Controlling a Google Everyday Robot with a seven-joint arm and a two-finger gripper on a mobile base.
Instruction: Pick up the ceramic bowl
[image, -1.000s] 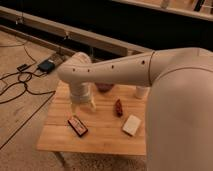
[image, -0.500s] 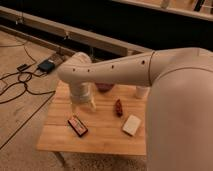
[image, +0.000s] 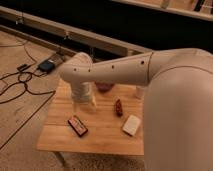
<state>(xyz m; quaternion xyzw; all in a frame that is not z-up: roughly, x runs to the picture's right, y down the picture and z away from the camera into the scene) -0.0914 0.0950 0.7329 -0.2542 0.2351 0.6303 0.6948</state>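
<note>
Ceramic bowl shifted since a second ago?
No. The ceramic bowl keeps its spot by the table's far edge; the gripper hangs just left of it in view.

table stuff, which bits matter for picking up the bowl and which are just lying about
For the job: bowl, half hidden behind the arm; gripper, well above the table beside it.
Lying about: red oblong thing, white packet, dark bar, white cup.
</note>
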